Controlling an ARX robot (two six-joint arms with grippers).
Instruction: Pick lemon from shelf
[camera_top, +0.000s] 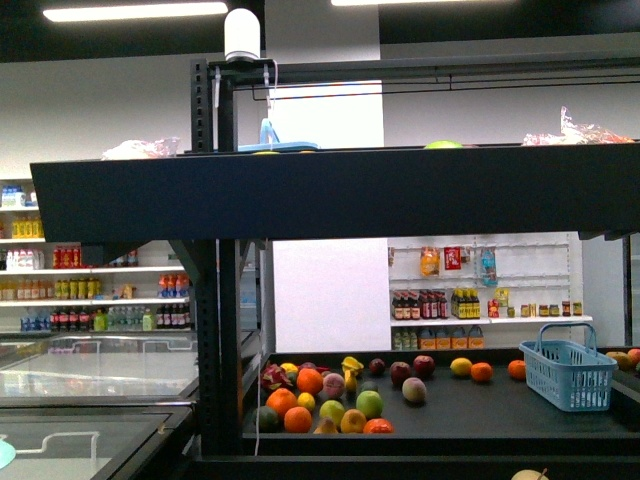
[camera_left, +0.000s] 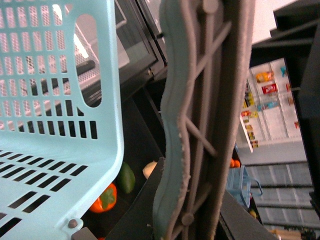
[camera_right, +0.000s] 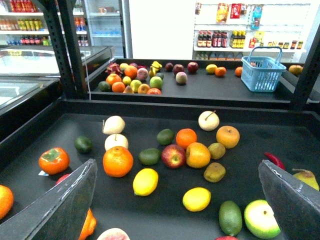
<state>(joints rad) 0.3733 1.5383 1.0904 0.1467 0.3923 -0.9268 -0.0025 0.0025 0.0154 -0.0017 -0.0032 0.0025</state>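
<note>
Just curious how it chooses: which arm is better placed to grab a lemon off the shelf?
The right. Its gripper is open above the shelf tray, with a lemon lying between its fingers. The left wrist view shows mainly a pale blue basket, no lemon.

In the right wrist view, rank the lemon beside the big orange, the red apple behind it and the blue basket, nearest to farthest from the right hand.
1. Lemon, just ahead of the open right hand.
2. Red apple, just behind the lemon.
3. Blue basket, far back on the farther tray.
</note>
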